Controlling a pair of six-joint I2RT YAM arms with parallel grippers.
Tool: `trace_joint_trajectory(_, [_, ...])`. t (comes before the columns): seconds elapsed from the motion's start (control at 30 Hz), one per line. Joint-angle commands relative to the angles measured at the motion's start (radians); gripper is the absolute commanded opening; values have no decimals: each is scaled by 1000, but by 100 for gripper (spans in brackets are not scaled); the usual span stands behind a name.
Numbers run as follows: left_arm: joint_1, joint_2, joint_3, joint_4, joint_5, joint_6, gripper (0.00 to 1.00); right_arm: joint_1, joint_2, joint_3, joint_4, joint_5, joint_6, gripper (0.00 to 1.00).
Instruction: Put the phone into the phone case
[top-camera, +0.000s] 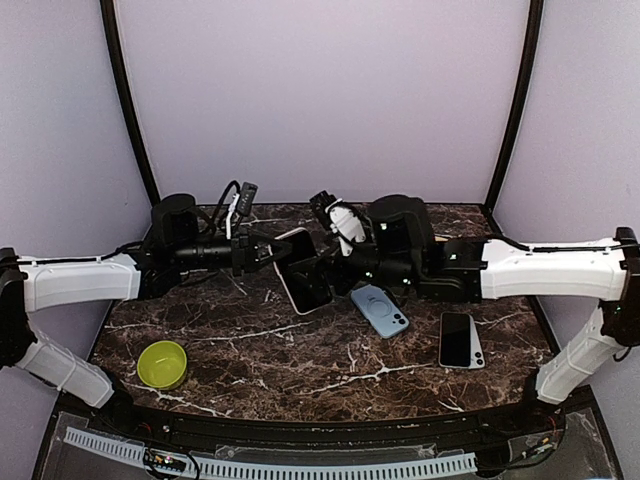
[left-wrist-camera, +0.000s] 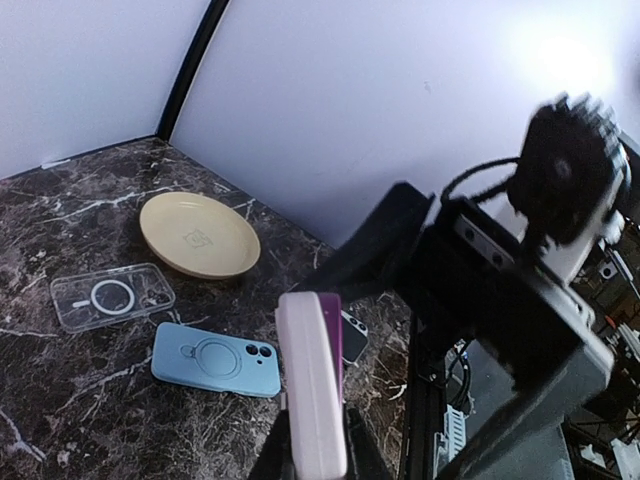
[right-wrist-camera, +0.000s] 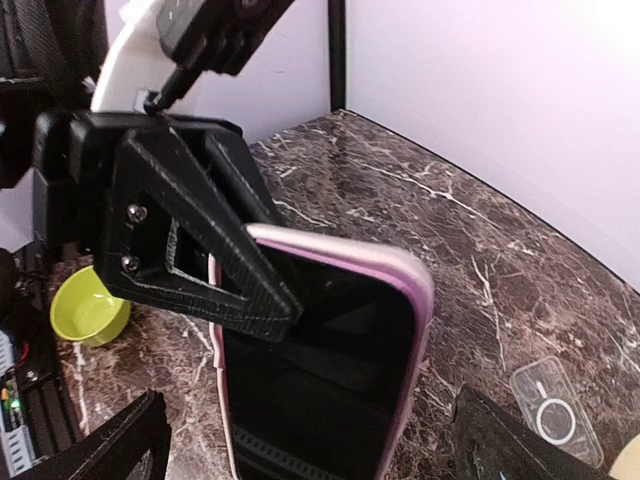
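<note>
A pink phone case (top-camera: 300, 270) with a dark-screened phone (right-wrist-camera: 320, 400) set in it is held in the air above the table's middle. My left gripper (top-camera: 262, 255) is shut on the case's edge; in the left wrist view the case (left-wrist-camera: 312, 390) stands edge-on between its fingers, the phone's purple rim (left-wrist-camera: 334, 330) showing beside it. My right gripper (top-camera: 325, 268) is open, its fingers (right-wrist-camera: 130, 440) spread wide on either side of the case (right-wrist-camera: 400, 270) without touching it. The left gripper's black finger (right-wrist-camera: 200, 240) covers the phone's upper left corner.
A blue phone case (top-camera: 380, 310) and a black phone (top-camera: 461, 340) lie on the marble table right of centre. A green bowl (top-camera: 163, 364) sits front left. A clear case (left-wrist-camera: 112, 296) and a yellow plate (left-wrist-camera: 198, 234) lie further off.
</note>
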Motion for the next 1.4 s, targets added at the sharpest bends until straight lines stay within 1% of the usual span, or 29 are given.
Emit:
trace_joint_trajectory(0.0, [-5, -74, 2, 78, 149, 57, 0, -96, -83, 1, -137, -456, -53, 99])
trace_joint_trajectory(0.07, [-5, -80, 2, 104, 212, 59, 0, -123, -97, 13, -154, -558, -70, 98])
trace_joint_trajectory(0.1, [-5, -84, 1, 125, 250, 56, 0, -131, -101, 20, -155, -591, -79, 96])
trace_joint_trajectory(0.2, [-5, -103, -7, 174, 302, 56, 0, -142, -89, 51, -130, -658, -94, 88])
trace_joint_trajectory(0.27, [-5, -112, -6, 174, 314, 71, 0, -143, -68, 72, -112, -687, -95, 84])
trace_joint_trajectory(0.33, [-4, -119, -3, 167, 321, 80, 0, -145, -43, 96, -110, -714, -94, 76])
trace_joint_trajectory(0.37, [-5, -120, -2, 168, 323, 80, 0, -147, -31, 105, -110, -725, -95, 70])
trace_joint_trajectory(0.43, [-5, -122, -3, 177, 331, 74, 0, -151, -11, 117, -105, -743, -86, 53])
trace_joint_trajectory(0.57, [-7, -124, -7, 195, 338, 65, 0, -162, 13, 133, -108, -769, -67, 13])
trace_joint_trajectory(0.6, [-7, -124, -7, 198, 338, 63, 0, -165, 12, 134, -106, -763, -62, 4])
trace_joint_trajectory(0.63, [-7, -125, -6, 199, 339, 63, 0, -167, 10, 133, -102, -755, -58, 0])
trace_joint_trajectory(0.73, [-6, -126, -7, 197, 334, 62, 0, -174, -9, 126, -84, -722, -50, 0])
trace_joint_trajectory(0.77, [-6, -128, -9, 194, 330, 63, 3, -173, -17, 127, -80, -716, -50, 0])
trace_joint_trajectory(0.8, [-6, -129, -10, 192, 321, 67, 17, -173, -25, 129, -76, -709, -50, 0])
trace_joint_trajectory(0.83, [-6, -132, -14, 191, 318, 70, 25, -174, -32, 132, -72, -704, -50, 0])
trace_joint_trajectory(0.87, [-6, -133, -16, 191, 306, 76, 43, -173, -40, 137, -70, -697, -51, 0])
trace_joint_trajectory(0.9, [-7, -139, -23, 191, 301, 80, 55, -173, -48, 142, -68, -692, -52, 0])
trace_joint_trajectory(0.97, [-7, -148, -33, 185, 282, 100, 63, -173, -67, 150, -60, -687, -50, 0])
trace_joint_trajectory(1.03, [-7, -156, -43, 179, 273, 116, 67, -173, -87, 149, -11, -679, -39, 0])
trace_joint_trajectory(1.2, [-21, -156, -57, 177, 256, 139, 68, -173, -110, 143, 86, -689, -20, 0])
trace_joint_trajectory(1.33, [-44, -154, -66, 186, 229, 156, 62, -173, -102, 144, 161, -730, 2, 0])
trace_joint_trajectory(1.37, [-52, -147, -66, 190, 224, 157, 59, -174, -96, 147, 174, -740, 7, 0])
